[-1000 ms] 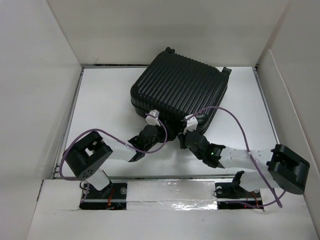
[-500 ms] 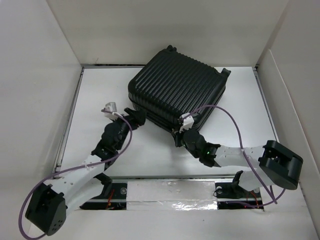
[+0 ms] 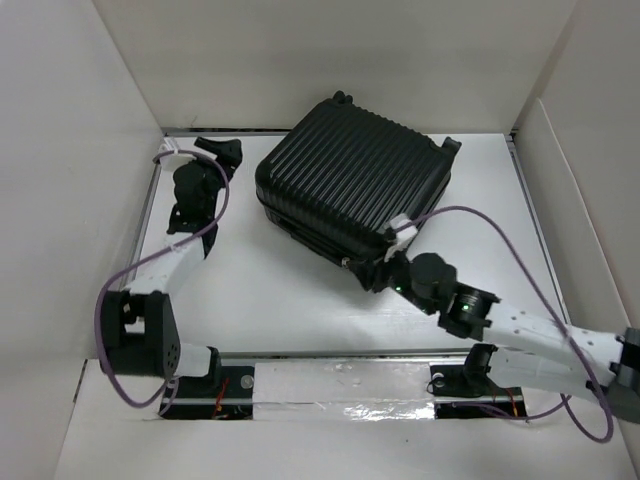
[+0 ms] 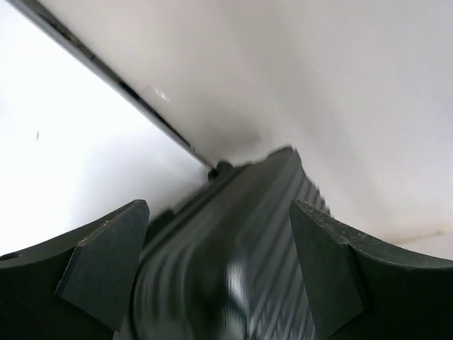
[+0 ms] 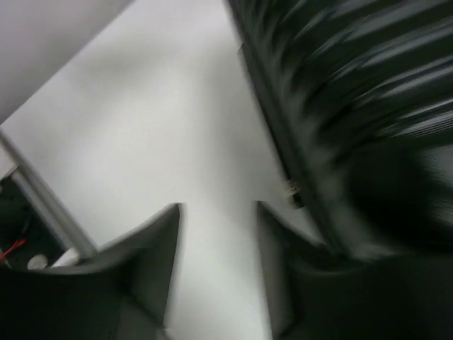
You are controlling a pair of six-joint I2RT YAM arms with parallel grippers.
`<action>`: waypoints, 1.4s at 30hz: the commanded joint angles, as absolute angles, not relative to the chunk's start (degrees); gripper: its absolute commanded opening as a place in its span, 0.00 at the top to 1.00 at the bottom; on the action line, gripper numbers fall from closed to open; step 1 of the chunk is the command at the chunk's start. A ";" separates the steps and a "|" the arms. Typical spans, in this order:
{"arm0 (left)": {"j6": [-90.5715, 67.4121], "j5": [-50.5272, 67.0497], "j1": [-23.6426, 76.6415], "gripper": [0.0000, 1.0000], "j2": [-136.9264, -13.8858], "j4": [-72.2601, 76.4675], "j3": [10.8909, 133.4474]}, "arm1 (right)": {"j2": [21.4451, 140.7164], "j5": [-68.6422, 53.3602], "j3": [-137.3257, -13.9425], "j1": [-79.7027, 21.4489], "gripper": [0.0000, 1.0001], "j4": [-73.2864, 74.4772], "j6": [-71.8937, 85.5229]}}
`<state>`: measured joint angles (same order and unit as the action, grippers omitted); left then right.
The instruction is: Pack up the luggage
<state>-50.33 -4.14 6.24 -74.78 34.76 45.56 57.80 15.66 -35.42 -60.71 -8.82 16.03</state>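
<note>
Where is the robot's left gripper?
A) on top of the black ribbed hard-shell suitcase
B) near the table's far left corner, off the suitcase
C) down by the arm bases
B: the left gripper sits at the far left corner, apart from the black ribbed suitcase.

Black ribbed luggage (image 3: 352, 188), white table (image 3: 275, 300), purple cables (image 3: 450, 209), white-and-black arms (image 3: 170, 266), silver tape strip (image 3: 340, 410)

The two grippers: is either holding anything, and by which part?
Nothing is held. The left gripper is open, apart from the luggage; the right gripper is open beside its near edge, only table between its fingers.
</note>
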 commanded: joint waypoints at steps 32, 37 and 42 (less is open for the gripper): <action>-46.66 6.42 9.05 0.25 -94.68 38.05 51.00 | 84.28 -8.96 -46.66 -15.29 1.00 -22.15 13.54; -48.08 1.41 9.67 0.26 -80.64 44.03 33.59 | 90.16 -14.41 -55.08 -16.61 1.00 -19.08 10.90; -48.60 0.88 11.68 0.26 -68.22 43.77 24.54 | 96.40 -18.01 -62.92 -17.75 1.00 -15.65 9.67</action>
